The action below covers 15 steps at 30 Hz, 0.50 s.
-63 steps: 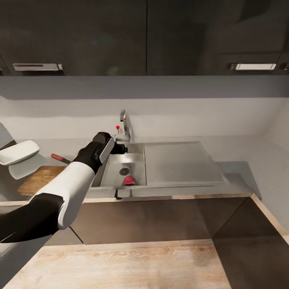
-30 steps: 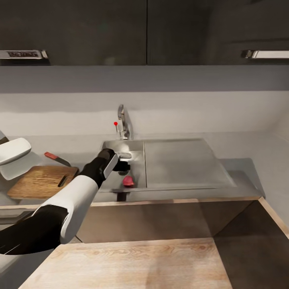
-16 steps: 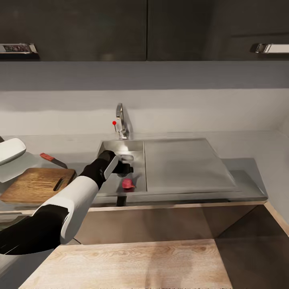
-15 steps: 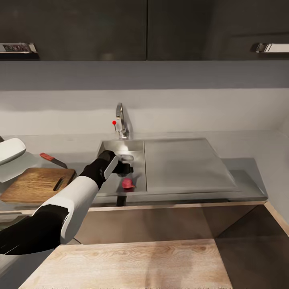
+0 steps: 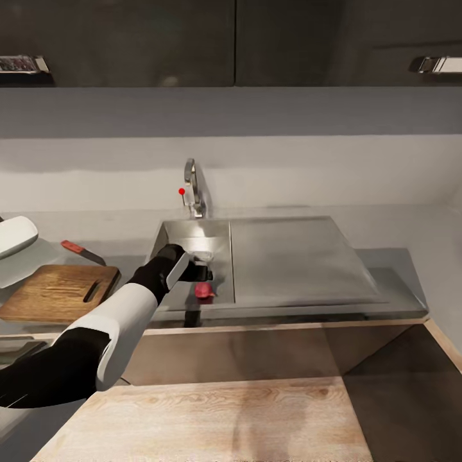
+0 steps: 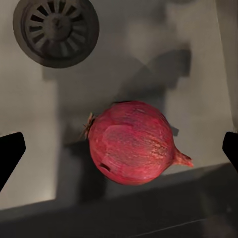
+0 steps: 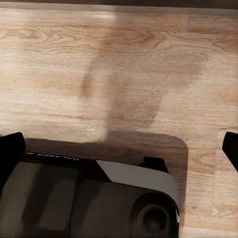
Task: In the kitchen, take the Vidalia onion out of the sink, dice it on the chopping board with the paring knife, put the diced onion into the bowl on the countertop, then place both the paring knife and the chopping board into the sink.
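Note:
A reddish-purple onion lies on the floor of the grey sink, close to its front wall and beside the round drain. My left gripper hangs open just above the onion, one dark fingertip on each side of it, not touching. On the countertop to the left lie the brown chopping board, the red-handled paring knife behind it, and the white bowl at the picture's edge. My right gripper is open over the wooden floor.
The chrome tap with its red-tipped lever stands behind the basin. The flat drainboard stretches to the right. Dark wall cabinets hang above. My own dark base sits under the right gripper.
The head camera has come closer and the whole picture has shifted. My left gripper has sunk deeper into the basin, nearer to the onion.

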Motion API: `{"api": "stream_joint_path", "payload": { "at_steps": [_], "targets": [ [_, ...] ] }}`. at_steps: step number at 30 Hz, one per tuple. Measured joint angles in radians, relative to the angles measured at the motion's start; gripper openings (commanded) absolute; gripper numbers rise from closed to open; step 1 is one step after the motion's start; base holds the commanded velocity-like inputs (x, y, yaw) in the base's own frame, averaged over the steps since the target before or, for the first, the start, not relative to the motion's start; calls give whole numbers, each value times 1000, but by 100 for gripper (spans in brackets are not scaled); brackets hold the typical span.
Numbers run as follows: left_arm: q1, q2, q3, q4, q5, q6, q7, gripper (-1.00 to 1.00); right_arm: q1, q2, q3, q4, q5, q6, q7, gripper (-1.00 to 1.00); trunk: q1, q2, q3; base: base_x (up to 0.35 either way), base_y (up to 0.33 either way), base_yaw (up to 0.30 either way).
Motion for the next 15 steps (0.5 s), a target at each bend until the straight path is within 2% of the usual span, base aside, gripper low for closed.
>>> {"api": "stream_joint_path", "payload": {
  "at_steps": [15],
  "targets": [
    [3, 2, 0, 1, -1, -3, 1, 100, 0, 0, 0, 0, 0, 0, 0, 100, 0, 0, -24, 27, 0, 0]
  ]
}}
